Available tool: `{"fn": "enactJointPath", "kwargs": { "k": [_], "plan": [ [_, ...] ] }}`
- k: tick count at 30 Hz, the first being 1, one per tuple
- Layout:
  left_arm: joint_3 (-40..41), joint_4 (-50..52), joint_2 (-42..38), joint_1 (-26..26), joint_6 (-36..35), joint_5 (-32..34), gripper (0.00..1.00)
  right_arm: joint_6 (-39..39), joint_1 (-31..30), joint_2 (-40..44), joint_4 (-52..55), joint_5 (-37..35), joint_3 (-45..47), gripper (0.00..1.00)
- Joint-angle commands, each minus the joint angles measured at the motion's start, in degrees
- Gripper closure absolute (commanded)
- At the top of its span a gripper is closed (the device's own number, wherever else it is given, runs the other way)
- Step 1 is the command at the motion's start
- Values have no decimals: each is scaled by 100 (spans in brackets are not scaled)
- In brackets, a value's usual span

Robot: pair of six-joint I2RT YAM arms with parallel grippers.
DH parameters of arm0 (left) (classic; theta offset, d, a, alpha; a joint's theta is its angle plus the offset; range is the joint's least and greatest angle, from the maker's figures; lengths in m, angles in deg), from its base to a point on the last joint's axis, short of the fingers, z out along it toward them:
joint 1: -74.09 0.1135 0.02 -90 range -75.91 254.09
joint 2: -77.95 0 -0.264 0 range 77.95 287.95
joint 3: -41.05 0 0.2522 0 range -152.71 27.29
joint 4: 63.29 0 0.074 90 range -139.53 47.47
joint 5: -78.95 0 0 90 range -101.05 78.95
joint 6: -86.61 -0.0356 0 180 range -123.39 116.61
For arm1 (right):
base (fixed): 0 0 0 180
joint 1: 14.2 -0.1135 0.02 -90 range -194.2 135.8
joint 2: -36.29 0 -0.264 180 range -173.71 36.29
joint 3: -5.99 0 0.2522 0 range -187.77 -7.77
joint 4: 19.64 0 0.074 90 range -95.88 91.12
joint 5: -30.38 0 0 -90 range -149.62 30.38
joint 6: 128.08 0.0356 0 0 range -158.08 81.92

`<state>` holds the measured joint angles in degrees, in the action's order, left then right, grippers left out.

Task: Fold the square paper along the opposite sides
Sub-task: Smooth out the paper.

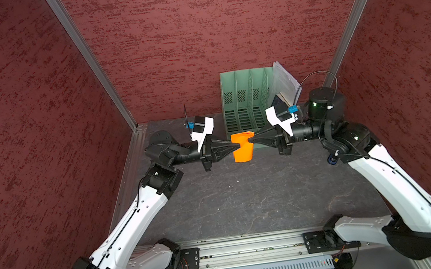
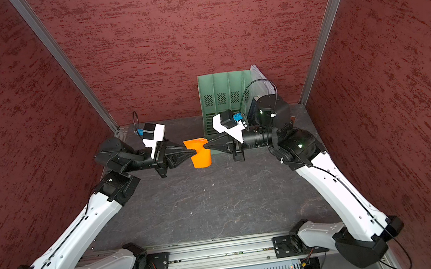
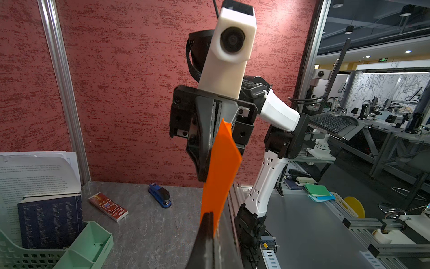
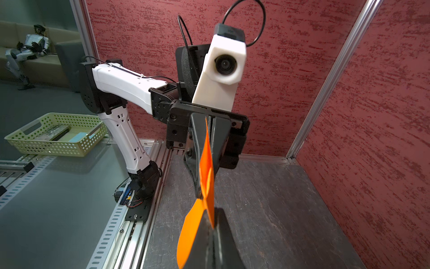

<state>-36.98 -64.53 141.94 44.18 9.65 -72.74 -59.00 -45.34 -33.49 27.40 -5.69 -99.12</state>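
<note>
The left gripper (image 1: 238, 145) pinches one side of the square paper (image 1: 243, 151), which hangs bowed in mid-air above the table (image 1: 246, 199). The right gripper (image 1: 252, 139) is closed on the opposite side. The fold seems under way, though the layers are hard to read. The next move is likely to align the edges, then crease.

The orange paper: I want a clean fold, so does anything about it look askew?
Yes. The orange paper hangs above the table, pinched between the left gripper and the right gripper, and it is twisted and curled rather than flat.
</note>
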Motion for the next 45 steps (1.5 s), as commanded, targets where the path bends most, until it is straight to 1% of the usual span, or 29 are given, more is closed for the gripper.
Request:
{"fn": "enactJointPath", "kwargs": {
  "k": [1, 3, 4, 7, 9, 11, 13, 17, 20, 23, 25, 26, 29, 30, 35, 38, 40, 43, 45],
  "plan": [
    [90, -103, -165, -23, -30, -39, 100, 46, 27, -3, -220, -91, -87, 63],
    [63, -117, -191, -18, -29, -3, 100, 61, 29, 30, -242, -153, -14, 47],
    [37, -109, -202, -21, -34, -1, 100, 61, 29, 62, -258, -195, 53, 42],
    [-22, -115, -237, -15, -53, -1, 100, 57, 25, 211, -394, -248, 291, 40],
    [-55, -113, -239, -15, -56, -1, 100, 53, 29, 246, -407, -179, 326, 43],
    [-81, -142, -222, -15, -56, -10, 100, 16, 29, 228, -308, -67, 256, 49],
    [-68, -211, -202, -15, -21, -18, 100, -4, 29, 228, -266, -24, 232, 58],
    [-59, -293, -177, -15, 23, -27, 100, -8, 29, 220, -253, 19, 242, 70],
    [-59, -323, -180, -2, 10, -27, 100, 1, 29, 204, -247, 57, 239, 71],
    [-84, -330, -184, 3, 1, -18, 100, 17, 29, 176, -260, 133, 225, 68],
    [-99, -353, -175, 16, 6, -18, 100, 31, 29, 150, -265, 193, 215, 70],
    [-103, -361, -168, 20, 12, -12, 100, 23, 29, 140, -256, 219, 211, 75],
    [-120, -374, -138, 29, 23, -1, 100, 44, 26, 122, -273, 292, 198, 96],
    [-129, -389, -133, 42, 23, 9, 100, 36, 29, 123, -277, 322, 200, 100],
    [-212, -389, -40, 82, 29, 53, 100, 75, 27, 173, -309, 348, 233, 100],
    [-293, -386, 15, 118, 23, 82, 100, 81, 29, 200, -304, 368, 250, 85],
    [-362, -388, 44, 135, 28, 87, 100, 72, 28, 201, -299, 372, 272, 80],
    [-469, -389, 79, 144, 48, 54, 100, 58, 30, 184, -282, 386, 258, 79],
    [-506, -389, 91, 147, 61, 34, 100, 51, 29, 175, -286, 407, 259, 83]
  ]
}}
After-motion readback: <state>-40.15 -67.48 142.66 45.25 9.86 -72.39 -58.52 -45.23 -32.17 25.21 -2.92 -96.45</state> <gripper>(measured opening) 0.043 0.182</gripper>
